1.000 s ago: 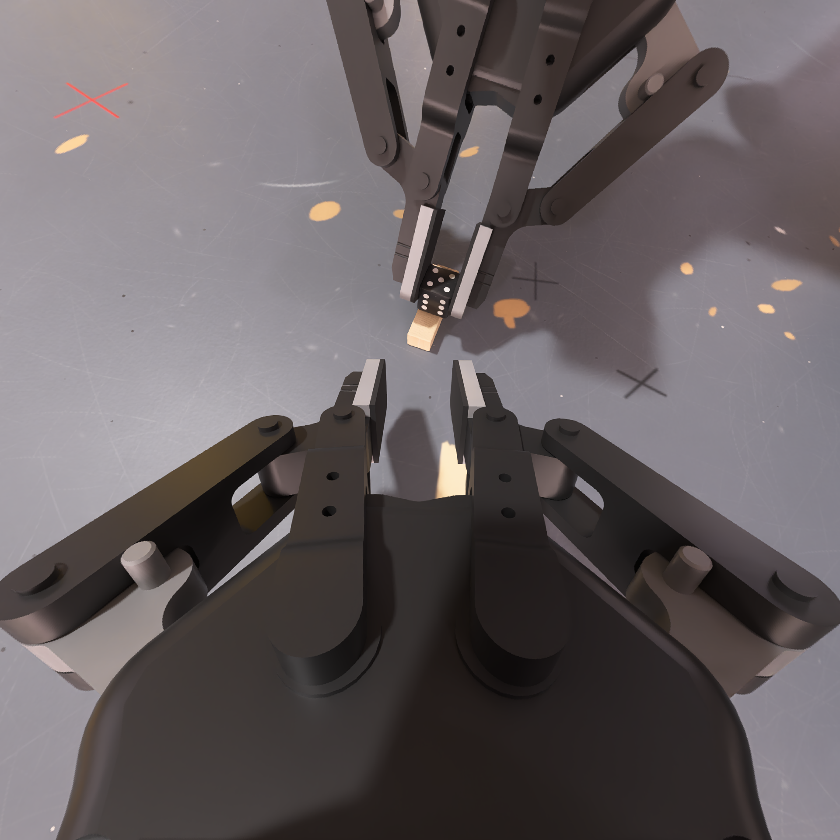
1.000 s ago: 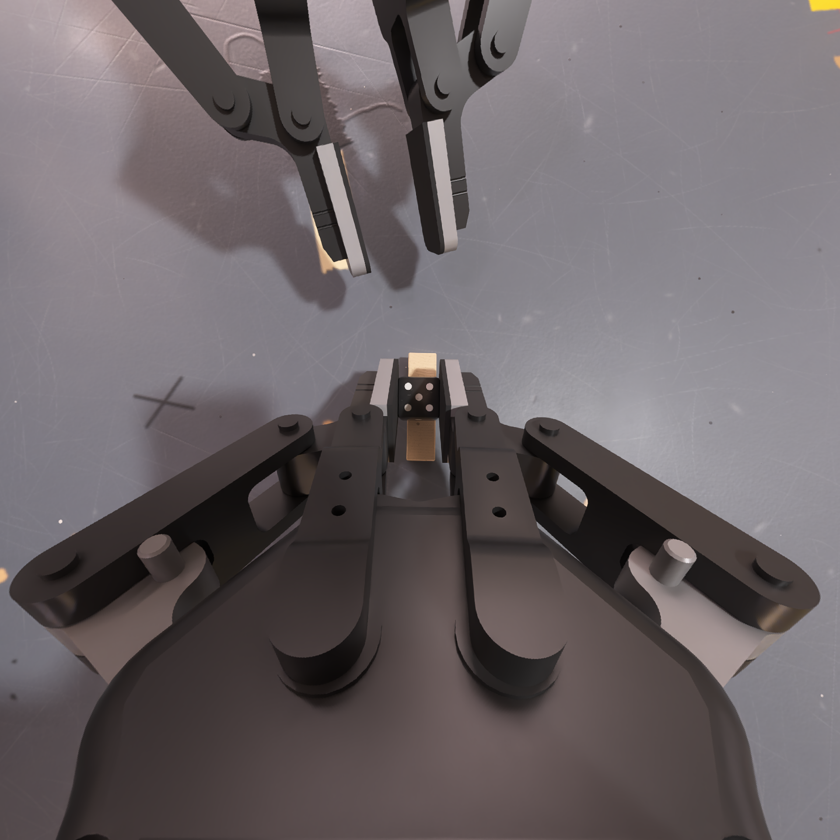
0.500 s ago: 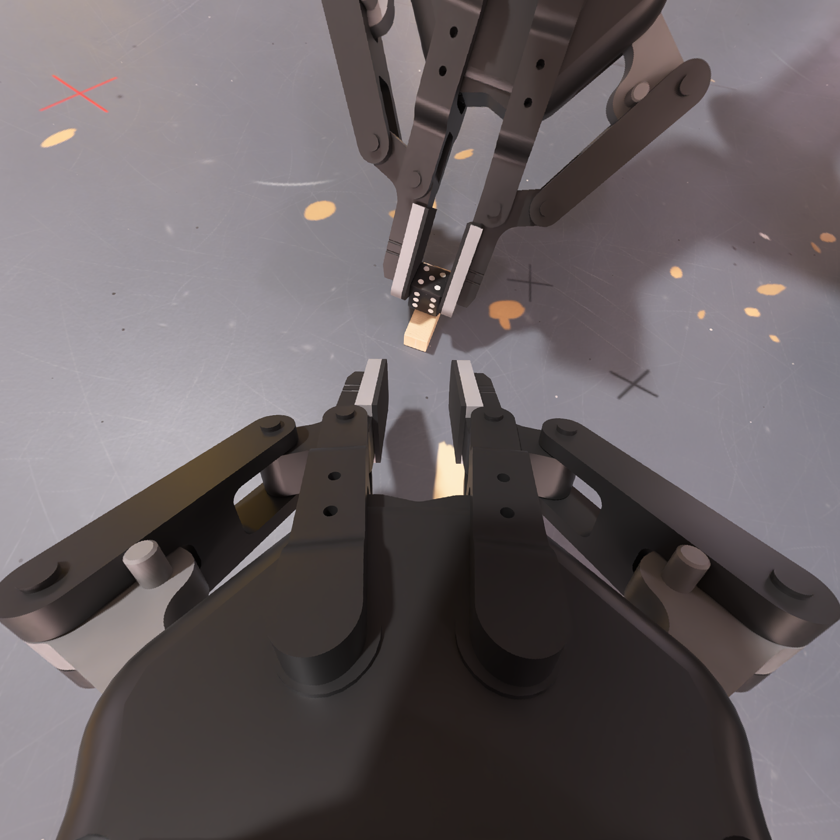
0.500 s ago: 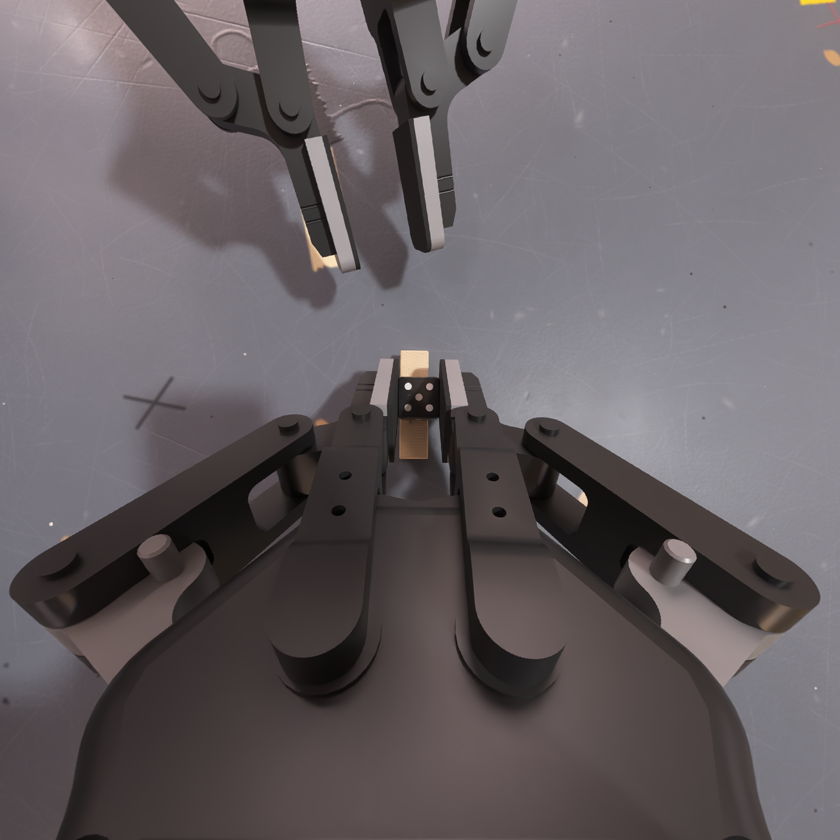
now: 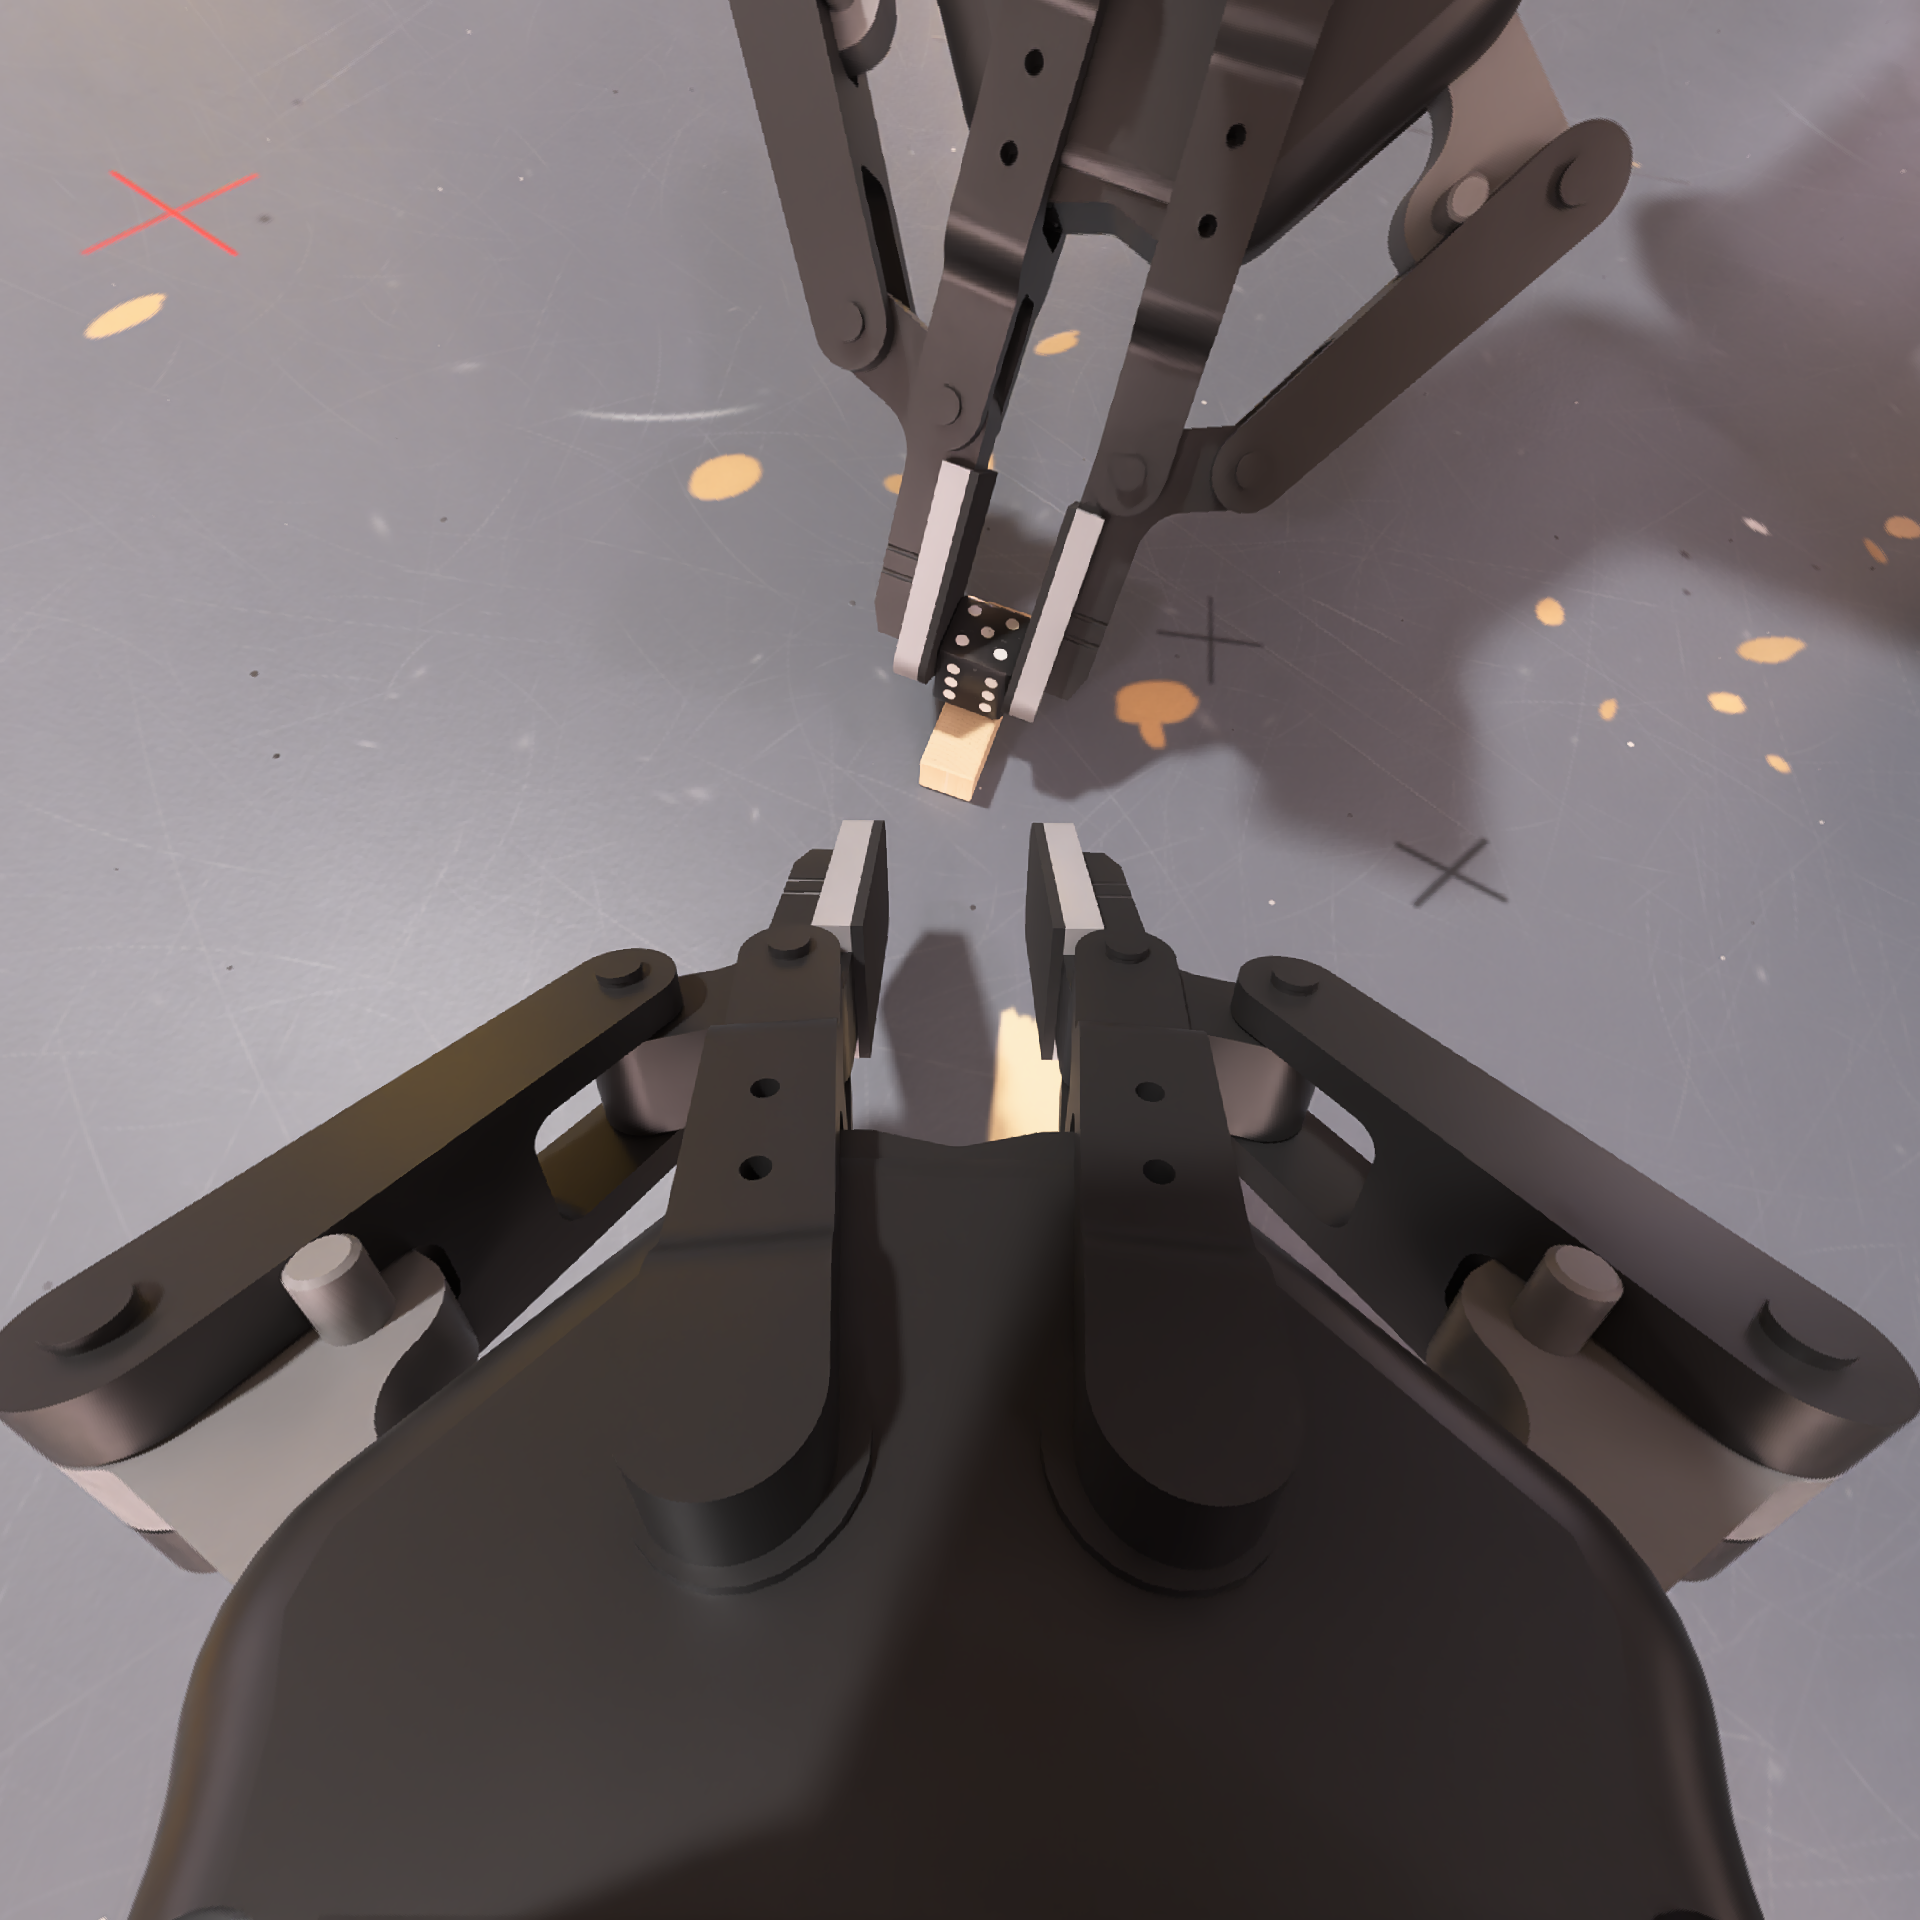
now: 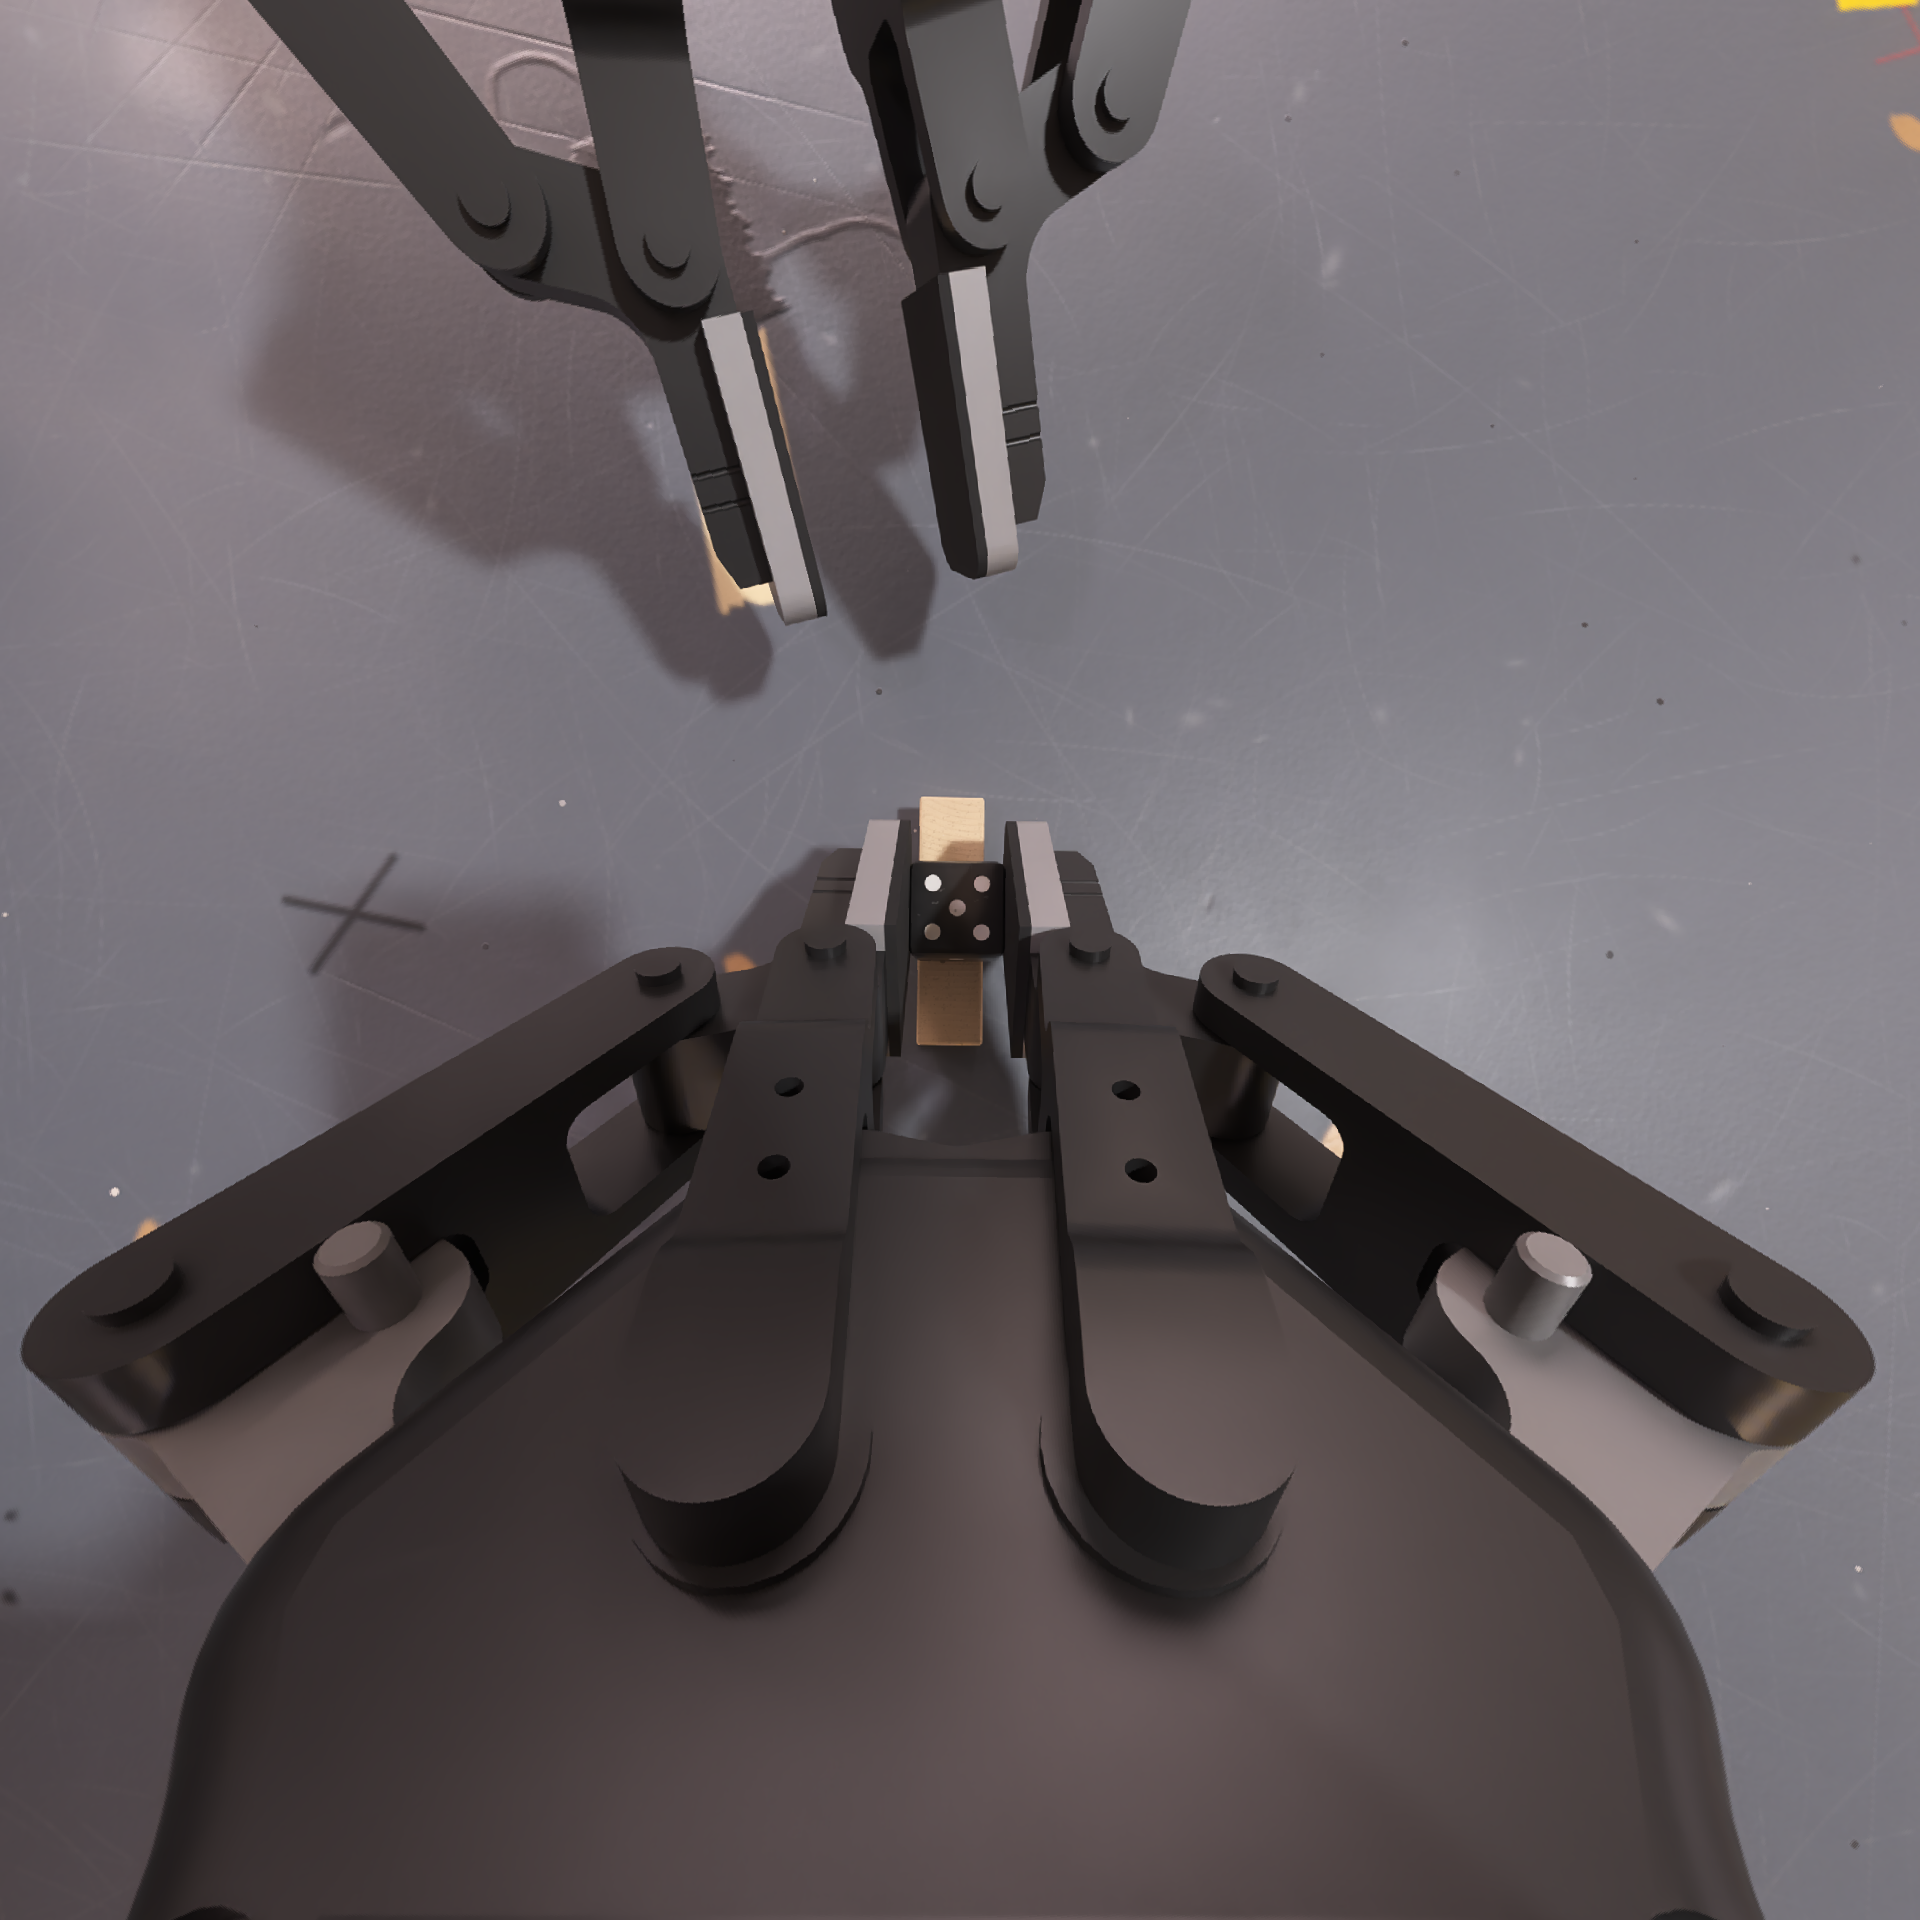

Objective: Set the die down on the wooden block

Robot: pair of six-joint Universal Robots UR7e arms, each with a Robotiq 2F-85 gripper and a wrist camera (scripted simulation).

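A black die with white pips (image 6: pixel 956 909) sits between the pads of my right gripper (image 6: pixel 956 862), which is shut on it. The die is at the top face of a narrow light wooden block (image 6: pixel 951 821) that lies flat on the grey table; I cannot tell whether they touch. In the left wrist view the right gripper (image 5: pixel 971 696) comes down from above with the die (image 5: pixel 977 665), and the block (image 5: pixel 958 756) sticks out in front of it. My left gripper (image 5: pixel 956 873) is open and empty, just short of the block's near end.
A flat light orange mark on the table lies under my left gripper, partly hidden; it also shows behind that gripper's finger in the right wrist view (image 6: pixel 743 592). The left gripper (image 6: pixel 888 587) hangs close in front of the right one. The scratched grey table (image 5: pixel 416 727) bears orange spots and cross marks.
The right gripper with the die has shifted very slightly sideways over the block. The left gripper stays open in about the same place.
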